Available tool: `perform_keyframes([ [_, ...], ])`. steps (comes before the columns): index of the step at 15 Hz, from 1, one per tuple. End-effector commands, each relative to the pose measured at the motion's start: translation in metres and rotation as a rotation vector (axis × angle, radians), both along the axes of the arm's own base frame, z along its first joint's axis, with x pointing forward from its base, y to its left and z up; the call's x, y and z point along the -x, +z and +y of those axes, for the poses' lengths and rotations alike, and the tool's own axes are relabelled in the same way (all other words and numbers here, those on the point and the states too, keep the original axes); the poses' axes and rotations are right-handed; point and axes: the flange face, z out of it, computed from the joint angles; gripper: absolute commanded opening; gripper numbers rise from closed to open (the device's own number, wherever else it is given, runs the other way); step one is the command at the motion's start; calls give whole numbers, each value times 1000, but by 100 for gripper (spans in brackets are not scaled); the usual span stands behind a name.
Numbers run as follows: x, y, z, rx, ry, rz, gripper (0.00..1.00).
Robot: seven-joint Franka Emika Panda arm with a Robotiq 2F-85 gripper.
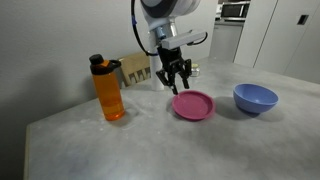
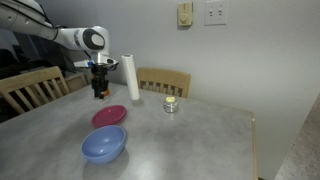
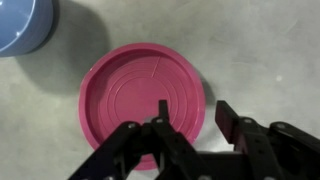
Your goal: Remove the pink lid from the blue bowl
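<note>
Wrist view: the pink lid is seen flat on the worktop, apart from the blue bowl at 10 o'clock. The released, empty pincer is poised astride its 4 o'clock rim.

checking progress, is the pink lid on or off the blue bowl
Off. The pink lid lies flat on the table, apart from the blue bowl, whose mouth is uncovered.
</note>
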Motion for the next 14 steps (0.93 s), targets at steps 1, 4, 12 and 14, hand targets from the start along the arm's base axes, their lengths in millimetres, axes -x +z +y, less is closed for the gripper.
perform_keyframes([
  [1,-4,11,-5,15,4,-6,84],
  [4,-2,33,-9,89,12,-75,100],
  [12,23,103,-13,226,-99,-257,100],
  [14,34,119,-12,213,-105,-295,100],
])
